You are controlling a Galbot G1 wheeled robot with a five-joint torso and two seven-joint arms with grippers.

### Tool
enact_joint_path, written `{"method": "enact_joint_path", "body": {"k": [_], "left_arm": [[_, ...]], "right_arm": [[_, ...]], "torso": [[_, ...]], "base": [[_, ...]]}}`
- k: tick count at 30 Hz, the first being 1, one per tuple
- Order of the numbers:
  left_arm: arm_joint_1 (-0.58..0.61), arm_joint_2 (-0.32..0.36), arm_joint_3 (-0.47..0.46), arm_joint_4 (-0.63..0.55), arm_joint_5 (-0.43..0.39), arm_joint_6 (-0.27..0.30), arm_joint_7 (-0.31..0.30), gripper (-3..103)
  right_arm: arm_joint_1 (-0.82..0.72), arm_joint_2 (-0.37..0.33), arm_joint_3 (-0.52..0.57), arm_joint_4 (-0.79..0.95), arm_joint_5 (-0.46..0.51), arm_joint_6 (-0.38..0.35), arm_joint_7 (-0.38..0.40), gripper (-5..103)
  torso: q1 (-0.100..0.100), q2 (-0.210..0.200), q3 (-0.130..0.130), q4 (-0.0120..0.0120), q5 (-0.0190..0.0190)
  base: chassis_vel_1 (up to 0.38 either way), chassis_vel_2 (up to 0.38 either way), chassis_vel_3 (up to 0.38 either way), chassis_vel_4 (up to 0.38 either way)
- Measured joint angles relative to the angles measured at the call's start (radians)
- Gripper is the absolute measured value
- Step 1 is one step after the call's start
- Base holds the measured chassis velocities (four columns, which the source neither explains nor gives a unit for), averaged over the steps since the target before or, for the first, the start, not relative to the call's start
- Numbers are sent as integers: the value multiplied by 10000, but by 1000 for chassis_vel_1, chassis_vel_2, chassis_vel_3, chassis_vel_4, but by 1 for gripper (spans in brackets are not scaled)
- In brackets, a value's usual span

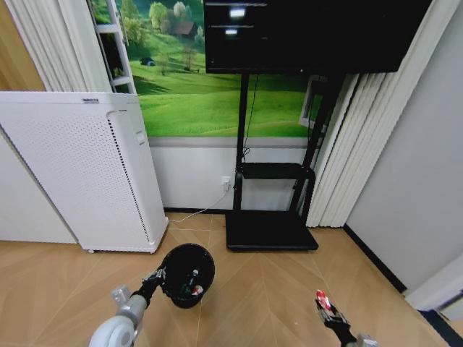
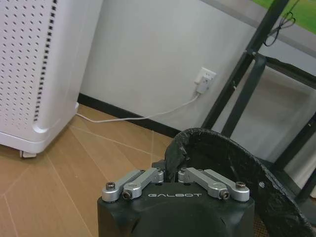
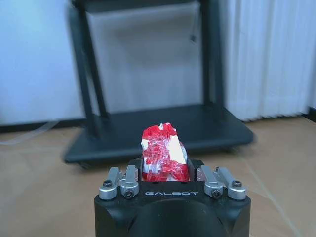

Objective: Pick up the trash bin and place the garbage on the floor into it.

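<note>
Wrapper (image 3: 164,153), red and white and crumpled, sits pinched between the closed fingers of the right gripper (image 1: 323,302), standing up out of the jaws in the right wrist view. That gripper is low on the robot's right, above bare herringbone floor (image 1: 275,289), well apart from the bin. Ahead of it stands the black TV stand base (image 3: 163,131), with white pleated curtains (image 3: 266,54) off to its side.

The left gripper (image 2: 170,174) has its fingers drawn together on the near rim of the small black trash bin (image 1: 187,275), so the bin hangs just beyond its fingertips. In the head view the bin's mouth faces up toward the camera, and inside it lie a small piece with red and white on it (image 1: 195,290) and what looks like a little bottle with a white cap (image 1: 192,274); more than that I cannot tell. Beyond the left gripper, to its outer side, stands the white perforated appliance (image 1: 87,170), and a white cable (image 2: 143,116) runs along the skirting to a wall socket (image 2: 204,79).
</note>
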State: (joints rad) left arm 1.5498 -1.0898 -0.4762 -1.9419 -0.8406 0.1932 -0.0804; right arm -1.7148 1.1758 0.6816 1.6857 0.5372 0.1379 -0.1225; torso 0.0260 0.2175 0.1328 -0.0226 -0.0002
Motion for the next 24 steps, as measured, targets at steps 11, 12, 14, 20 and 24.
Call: {"method": "enact_joint_path", "body": {"k": [11, 12, 14, 20, 24], "left_arm": [[-633, 145, 1460, 1136, 434, -221, 934, 7], [-754, 186, 1717, 1332, 436, -247, 1121, 7], [-849, 223, 1923, 1447, 437, -262, 1287, 7], [-1414, 291, 2852, 1858, 400, -360, 2044, 7], [-2035, 195, 3451, 2281, 316, -573, 2260, 7]], "right_arm": [[-1467, 193, -963, 3356, -802, 180, -918, 47], [-1598, 253, -993, 3567, -958, 234, -995, 47], [-1698, 308, -1012, 3695, -1093, 260, -1038, 47], [-1911, 454, -1238, 3828, -1713, 395, -1216, 47], [-2060, 551, -1532, 3817, -2225, 452, -1279, 46]], "torso": [[0, 0, 0, 0, 0], [0, 0, 0, 0, 0], [0, 1, 0, 0, 2], [0, 0, 0, 0, 1], [0, 0, 0, -1, 2]], "base": [[0, 0, 0, 0], [0, 0, 0, 0], [0, 0, 0, 0], [0, 0, 0, 0], [0, 0, 0, 0]]}}
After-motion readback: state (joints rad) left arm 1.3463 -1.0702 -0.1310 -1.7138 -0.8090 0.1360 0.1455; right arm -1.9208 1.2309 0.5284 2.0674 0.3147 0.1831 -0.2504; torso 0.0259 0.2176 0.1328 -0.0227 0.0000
